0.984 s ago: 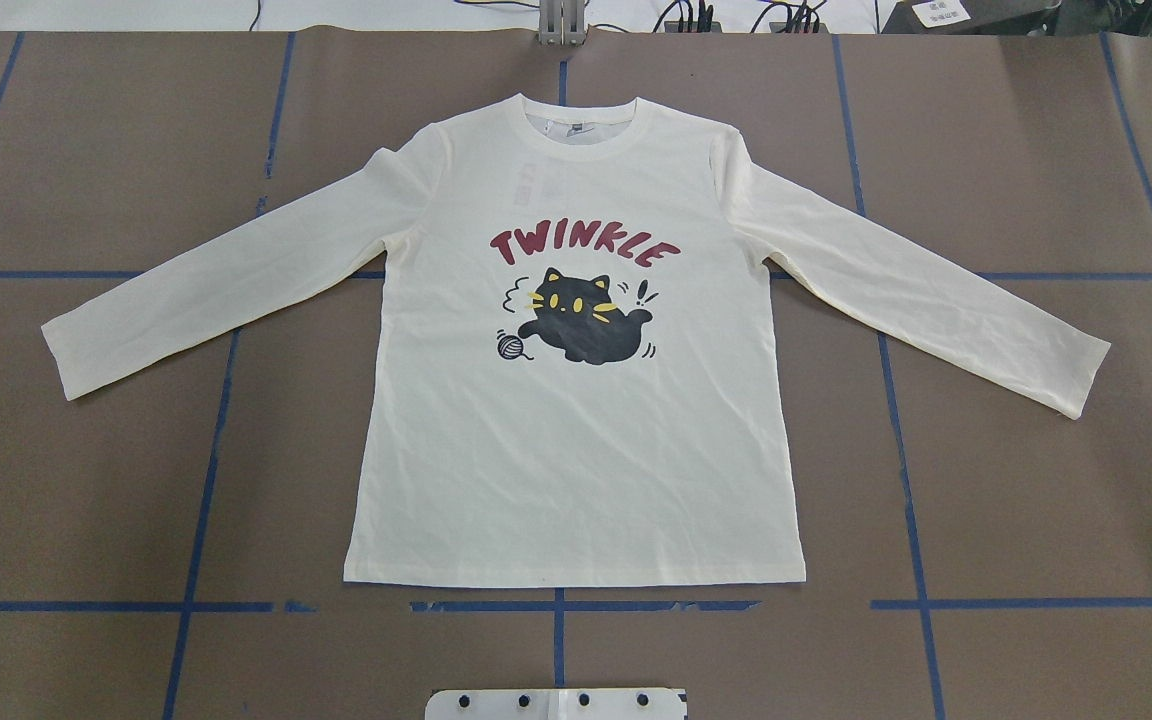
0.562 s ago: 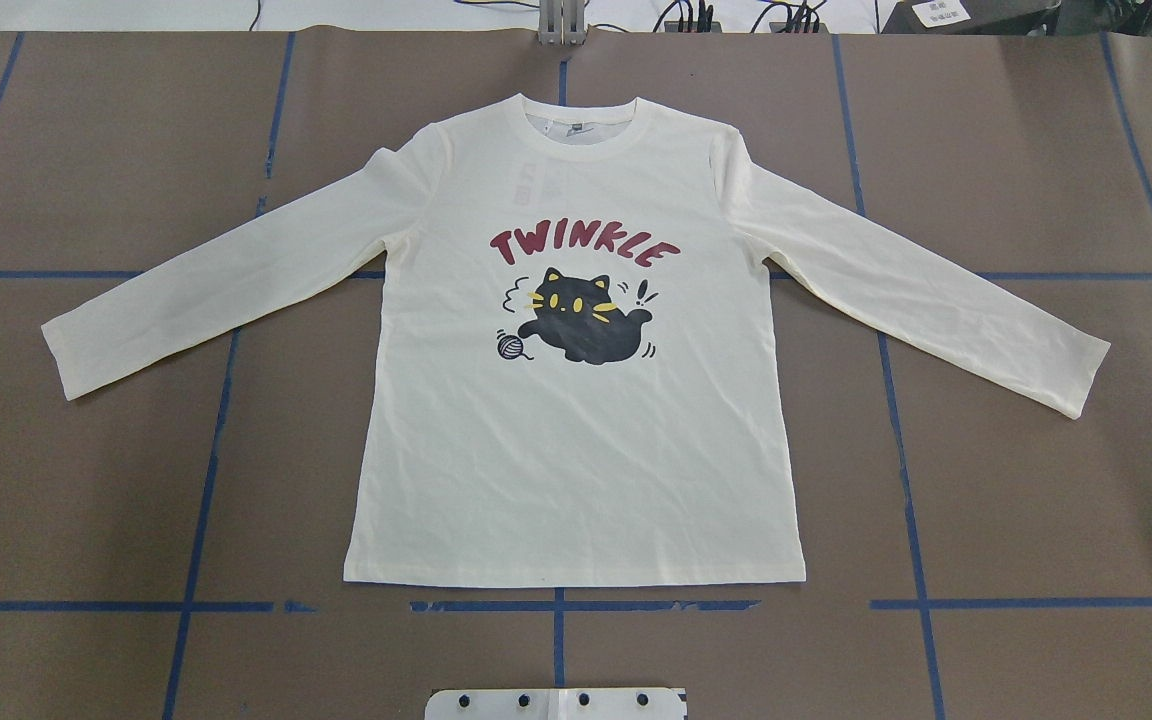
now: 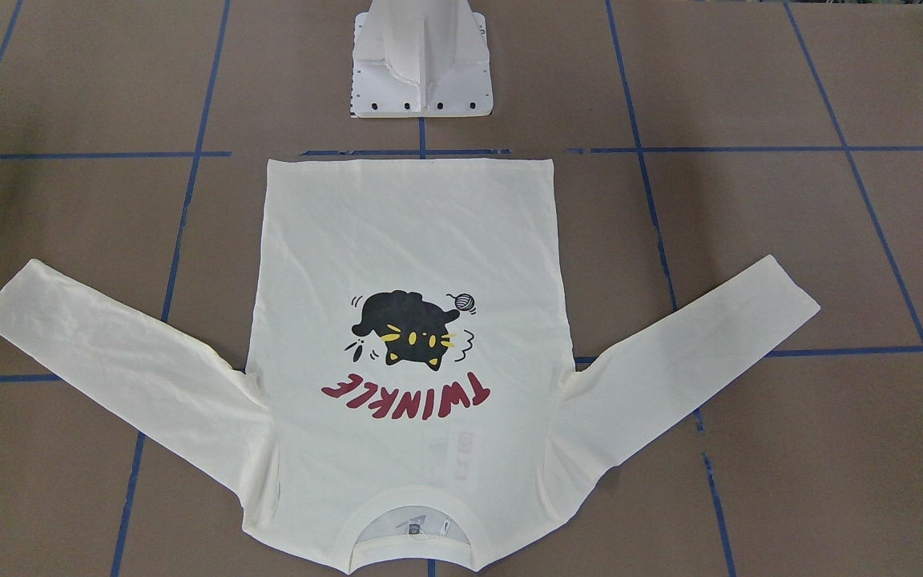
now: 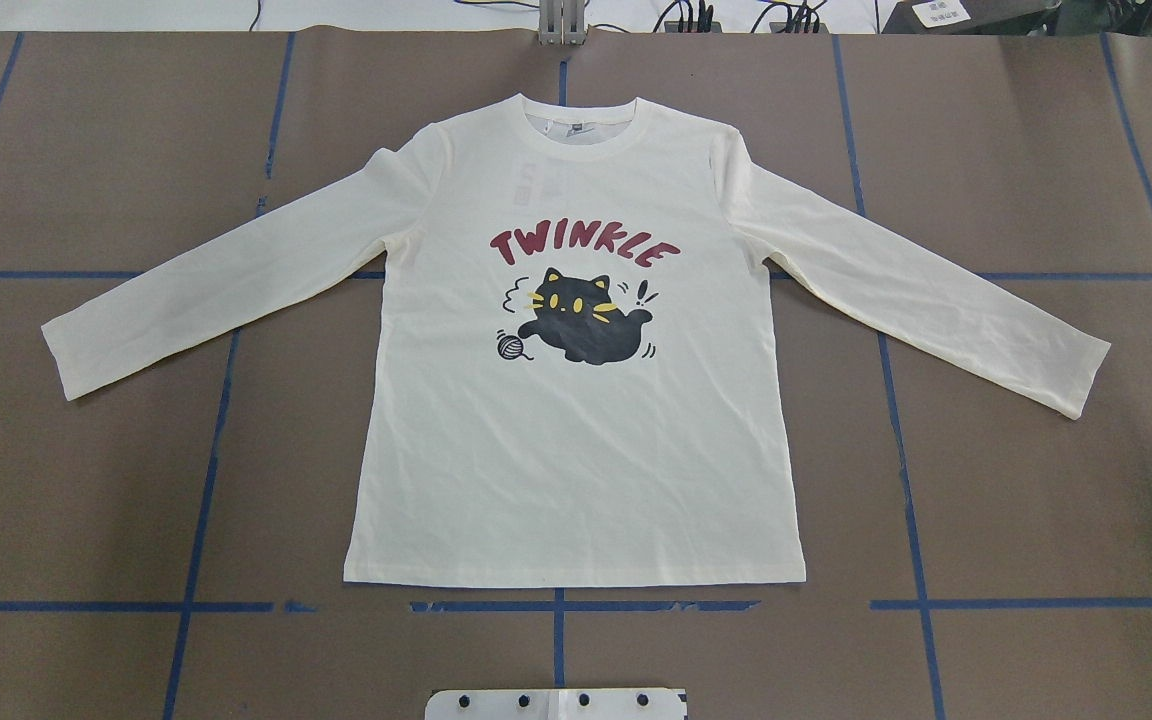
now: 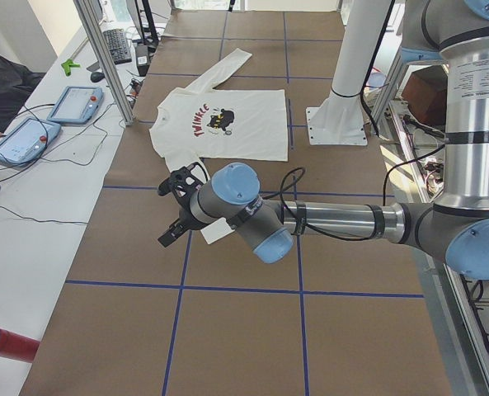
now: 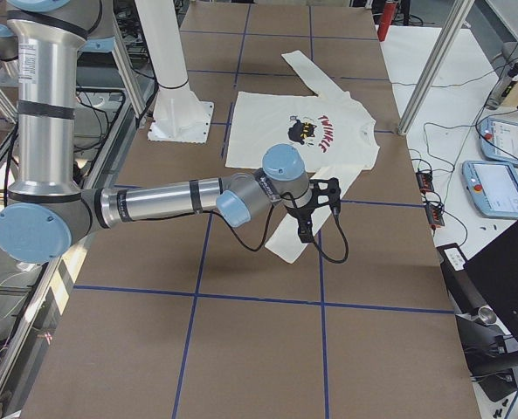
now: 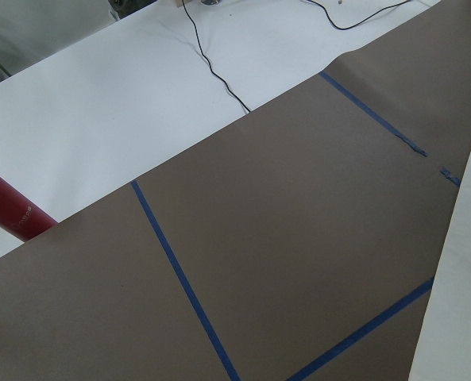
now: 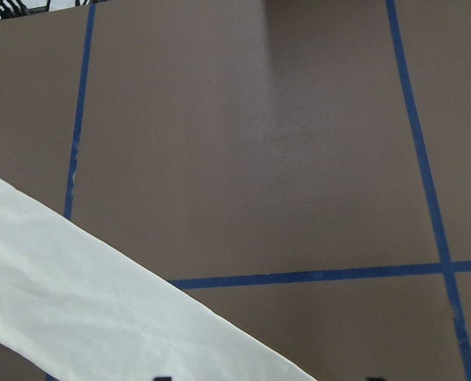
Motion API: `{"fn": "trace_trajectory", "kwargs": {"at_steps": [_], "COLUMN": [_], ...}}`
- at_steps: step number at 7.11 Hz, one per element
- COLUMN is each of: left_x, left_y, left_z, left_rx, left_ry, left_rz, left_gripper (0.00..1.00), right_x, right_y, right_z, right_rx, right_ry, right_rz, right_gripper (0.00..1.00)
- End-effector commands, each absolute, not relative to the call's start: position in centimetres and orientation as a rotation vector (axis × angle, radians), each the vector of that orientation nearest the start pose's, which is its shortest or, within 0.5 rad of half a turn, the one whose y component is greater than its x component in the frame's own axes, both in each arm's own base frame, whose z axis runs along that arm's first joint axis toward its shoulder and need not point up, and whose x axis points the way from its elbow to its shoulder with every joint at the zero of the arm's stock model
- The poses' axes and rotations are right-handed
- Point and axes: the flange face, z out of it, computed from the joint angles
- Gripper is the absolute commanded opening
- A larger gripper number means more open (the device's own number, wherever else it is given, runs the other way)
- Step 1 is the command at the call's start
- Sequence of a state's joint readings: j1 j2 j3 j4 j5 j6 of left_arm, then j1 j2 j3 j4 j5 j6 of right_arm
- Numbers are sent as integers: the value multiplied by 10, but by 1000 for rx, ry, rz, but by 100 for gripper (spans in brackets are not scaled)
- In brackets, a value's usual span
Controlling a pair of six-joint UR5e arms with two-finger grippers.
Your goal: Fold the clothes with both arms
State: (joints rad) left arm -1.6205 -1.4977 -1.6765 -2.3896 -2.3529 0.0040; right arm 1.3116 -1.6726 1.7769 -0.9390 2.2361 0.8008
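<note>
You see the shirt point(image 4: 576, 450) flat, print up, mid worktop point(image 4: 86, 500), sleeves spread. Left fingers point(image 5: 171, 232) are above bare worktop & right fingers point(image 6: 305, 230) are above a cuff; both are open.

The shirt point(image 4: 576, 450) bears the red word "TWINKLE" point(image 4: 584, 247) across its chest, seen upside down from the front-facing camera. Its neck label point(image 4: 576, 126) is too small to read.

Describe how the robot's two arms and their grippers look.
The left arm and right arm are silver tubes with grey bands, light blue rounded joint caps and looping black cables. The left gripper and right gripper are black and two-fingered.
</note>
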Motion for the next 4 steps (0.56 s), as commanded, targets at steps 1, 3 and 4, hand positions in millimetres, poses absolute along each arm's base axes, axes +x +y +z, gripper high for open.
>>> {"fn": "trace_trajectory", "kwargs": {"at_steps": [1,3,4], "left_x": [-87,-87,-87], "left_y": [-475,-475,-475], "left_z": [545,544,545], "left_rx": [835,836,835], "left_ry": [708,709,708], "left_rz": [293,295,293], "left_gripper": [100,100,100], "right_x": [-108,-120,-137], "right_y": [-466,-453,-451], "right_z": [610,660,664], "right_rx": [344,338,335], "right_ry": [-930,-933,-918], "right_rz": [316,282,262], "right_gripper": [76,73,71]}}
